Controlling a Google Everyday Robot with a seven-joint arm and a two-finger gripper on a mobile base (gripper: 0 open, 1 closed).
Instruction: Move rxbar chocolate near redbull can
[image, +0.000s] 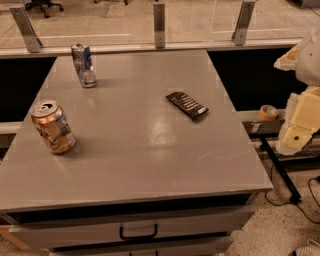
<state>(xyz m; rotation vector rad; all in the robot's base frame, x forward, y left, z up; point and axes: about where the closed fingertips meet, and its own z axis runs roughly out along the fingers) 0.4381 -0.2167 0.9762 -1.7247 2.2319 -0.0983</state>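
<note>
Pincer (299, 119) first: I see it as pale, blocky parts at the far right edge of my view. It sits off the tabletop (150, 165), well to the right of the redbull can (84, 65) and lower in the frame than that can. Whether it is wide, narrow or holding anything, I cannot tell.

Working from the left, an orange can (52, 127) stands on the tabletop near its left edge. It is nearer to me than the redbull can, slightly to that can's left, and well apart from it.

The redbull can itself stands by the far left corner of the tabletop, blue and silver, with a visibly dented body.

The rxbar (187, 105) lies flat on the tabletop to the right of the redbull can and a little nearer to me, well apart from it. It is dark with pale lettering, and its long side runs diagonally from upper left to lower right.

Further right of the redbull can, past the tabletop's right edge, a tape roll (268, 112) rests on a low ledge just beside the pincer.

A black drawer handle (138, 232) shows on the front, below the tabletop.
</note>
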